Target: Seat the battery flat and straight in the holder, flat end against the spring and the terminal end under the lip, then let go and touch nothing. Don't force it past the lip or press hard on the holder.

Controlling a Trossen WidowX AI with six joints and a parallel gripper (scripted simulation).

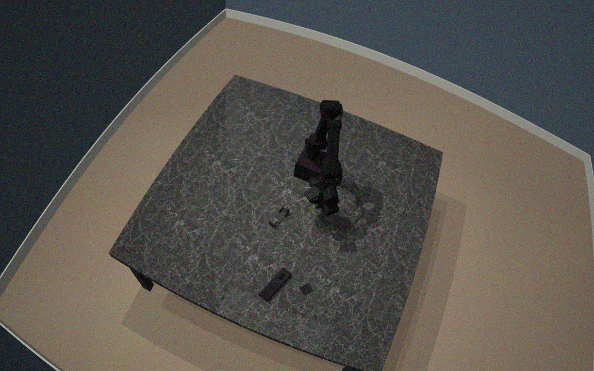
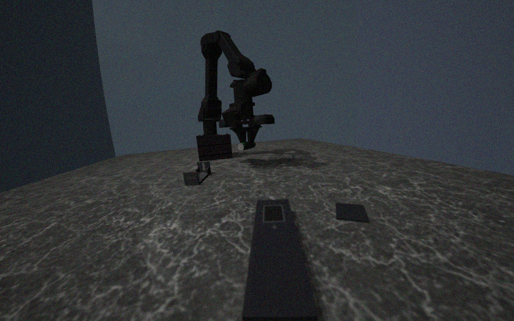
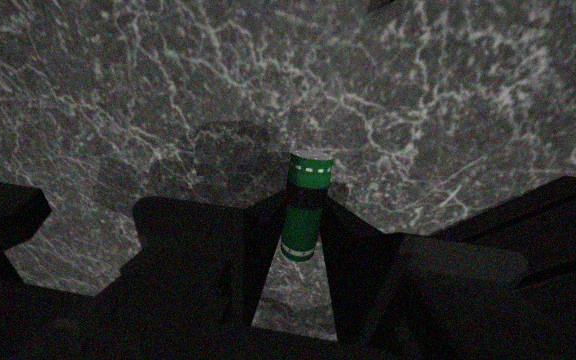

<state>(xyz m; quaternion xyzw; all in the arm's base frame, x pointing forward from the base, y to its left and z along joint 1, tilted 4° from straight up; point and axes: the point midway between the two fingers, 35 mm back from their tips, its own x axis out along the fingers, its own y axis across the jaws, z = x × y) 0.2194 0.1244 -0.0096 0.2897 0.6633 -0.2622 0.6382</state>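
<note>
My fingers are clamped on the green battery [image 3: 306,205], gripping it across its dark middle band, one finger on each side. In the wrist view the battery runs lengthwise away from me, its far end with the dashed white ring sticking out past my fingertips and its near end with the plain white ring sitting back between them. It is off the counter [image 1: 225,152]: in the exterior view it hangs in my grip [image 2: 246,140] with its pale end face [image 2: 241,146] pointing toward the near left, above the marbled surface, and my shadow lies on the counter just to the right below. The holder [image 2: 197,173] sits on the counter to the near left of me, a little apart, with its open trough running roughly near to far; in the top view the holder [image 1: 279,216] lies to the left of my gripper [image 1: 324,203]. I cannot make out its spring or lip in this dim light. Close behind my wrist stands the dark base block [image 2: 213,146] of my arm. Well apart, at the near edge of the counter, lie a long dark slab [image 2: 276,259] with a small rectangular window at its far end and, to its right, a small dark square tile [image 2: 351,212].
</note>
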